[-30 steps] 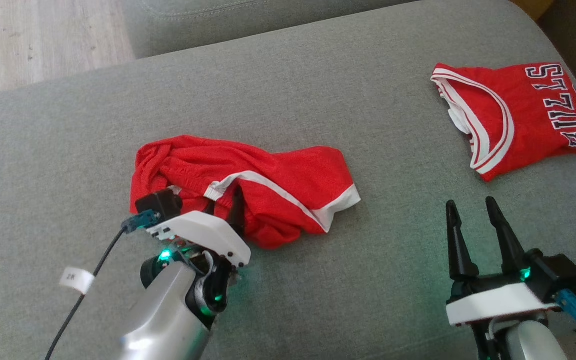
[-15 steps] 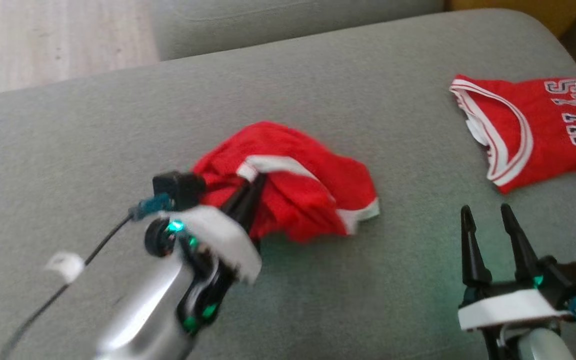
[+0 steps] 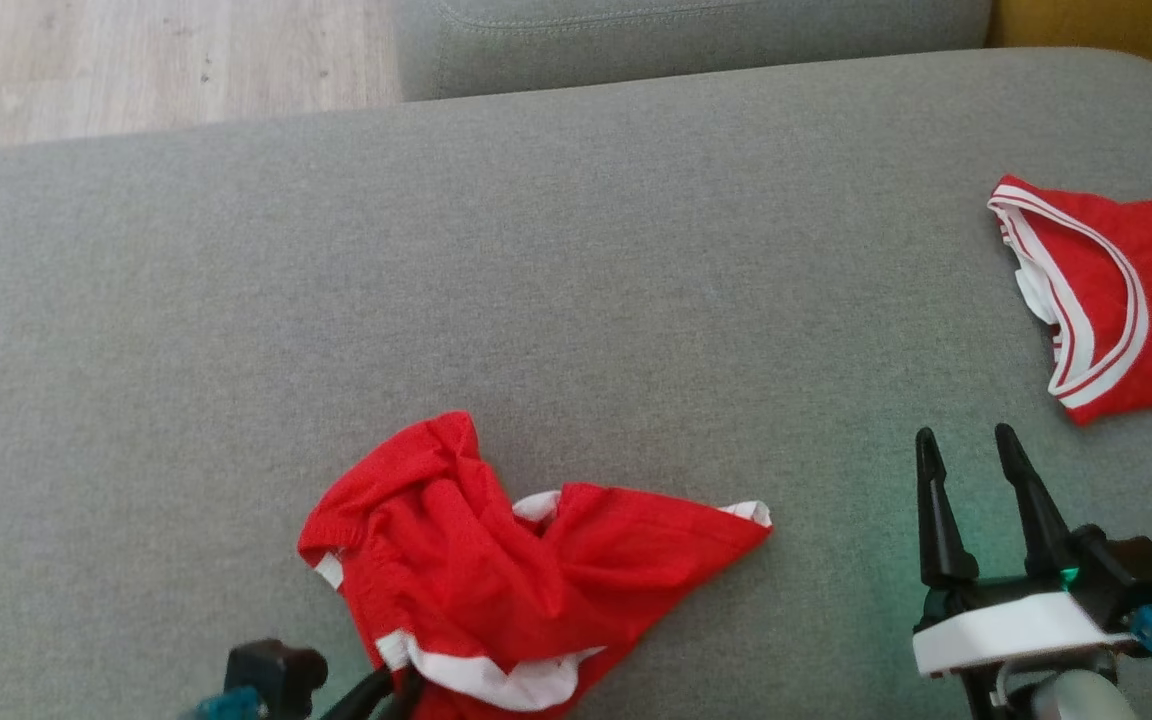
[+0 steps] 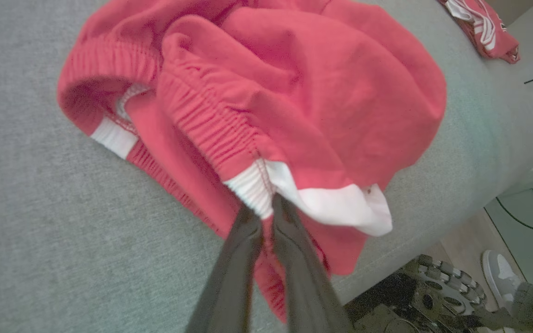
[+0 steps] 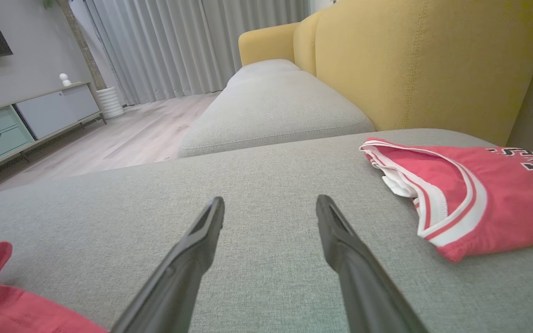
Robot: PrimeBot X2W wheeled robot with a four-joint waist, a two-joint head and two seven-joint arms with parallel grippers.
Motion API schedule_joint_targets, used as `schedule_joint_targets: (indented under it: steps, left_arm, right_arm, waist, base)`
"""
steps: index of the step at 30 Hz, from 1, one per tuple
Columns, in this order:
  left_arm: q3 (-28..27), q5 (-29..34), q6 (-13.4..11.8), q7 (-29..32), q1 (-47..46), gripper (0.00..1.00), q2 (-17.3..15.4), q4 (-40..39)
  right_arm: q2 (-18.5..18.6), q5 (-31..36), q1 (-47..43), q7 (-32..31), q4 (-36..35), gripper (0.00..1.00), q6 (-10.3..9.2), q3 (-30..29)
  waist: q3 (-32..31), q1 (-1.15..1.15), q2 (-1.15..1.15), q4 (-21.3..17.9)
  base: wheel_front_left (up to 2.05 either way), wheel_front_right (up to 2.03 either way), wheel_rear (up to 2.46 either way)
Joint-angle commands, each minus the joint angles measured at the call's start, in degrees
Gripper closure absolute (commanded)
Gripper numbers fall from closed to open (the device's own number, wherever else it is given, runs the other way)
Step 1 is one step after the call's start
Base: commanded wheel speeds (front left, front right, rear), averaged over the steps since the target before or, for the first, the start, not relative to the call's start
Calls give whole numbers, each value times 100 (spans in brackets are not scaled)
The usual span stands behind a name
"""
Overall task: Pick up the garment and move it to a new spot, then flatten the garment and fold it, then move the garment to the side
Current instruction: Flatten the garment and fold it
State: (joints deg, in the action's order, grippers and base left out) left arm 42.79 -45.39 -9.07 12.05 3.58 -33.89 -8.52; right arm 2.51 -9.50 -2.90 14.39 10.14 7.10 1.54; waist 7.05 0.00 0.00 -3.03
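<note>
The garment [image 3: 496, 560] is a pair of red shorts with white trim, crumpled near the front edge of the grey couch cushion [image 3: 576, 250]. My left gripper [image 4: 266, 213] is shut on the garment, pinching the white trim by the elastic waistband. In the head view the left gripper [image 3: 391, 692] sits at the bottom edge, under the cloth's near end. My right gripper [image 3: 966, 435] hovers open over bare cushion to the right of the garment, and its spread jaws [image 5: 270, 200] hold nothing.
A folded red jersey [image 3: 1106, 300] with white trim and black lettering lies at the cushion's right end [image 5: 470, 208]. Behind it rises a yellow backrest [image 5: 414, 60]. The cushion's front edge runs just past the garment, with a person's shoe [image 4: 498, 273] on the floor below.
My left gripper closed on the garment and pulled it back toward the cushion's near edge. The head camera also shifted. The right gripper stayed open in place.
</note>
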Motion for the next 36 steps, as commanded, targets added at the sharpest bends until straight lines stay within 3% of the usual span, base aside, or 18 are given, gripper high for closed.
schedule_joint_targets:
  steps: [1, 4, 12, 24, 33, 34, 35, 36]
  left_arm:
    - [-172, 80, -37, -176, -158, 2, 1, -64]
    - [-183, -63, -50, -240, -43, 0, 115, -53]
    - [-728, -826, -66, -201, 236, 0, -136, -801]
    - [-1099, -1356, -149, -279, 397, 0, -94, -663]
    - [-1086, -1607, -18, -112, 300, 0, -19, -339]
    - [-1069, -1613, 6, -106, 280, 2, 2, -285]
    - [-1051, -1601, 30, -113, 260, 16, 18, -247]
    - [-1027, -1609, 59, -109, 247, 40, 45, -236]
  right_arm:
    - [37, 45, 170, 61, -124, 0, 39, 145]
    - [37, 72, 158, 61, -92, 0, 39, 147]
    - [37, 88, 106, 61, -77, 0, 39, 155]
    - [37, 82, 106, 61, -102, 0, 39, 158]
    - [37, 65, 164, 61, -126, 0, 39, 148]
    - [37, 63, 174, 61, -126, 0, 39, 154]
    - [37, 61, 183, 61, -127, 0, 39, 159]
    - [37, 61, 190, 61, -127, 0, 39, 158]
  waist:
    - [-30, 0, 0, 6]
    - [-96, 0, 0, 3]
    - [-216, 0, 0, -48]
    - [-173, 0, 0, -260]
    - [-41, 0, 0, -307]
    - [-31, 0, 0, -315]
    - [-23, 0, 0, -325]
    - [-18, 0, 0, -333]
  base:
    - [0, 0, 0]
    - [0, 0, 0]
    - [0, 0, 0]
    - [0, 0, 0]
    - [0, 0, 0]
    - [0, 0, 0]
    - [0, 0, 0]
    - [0, 0, 0]
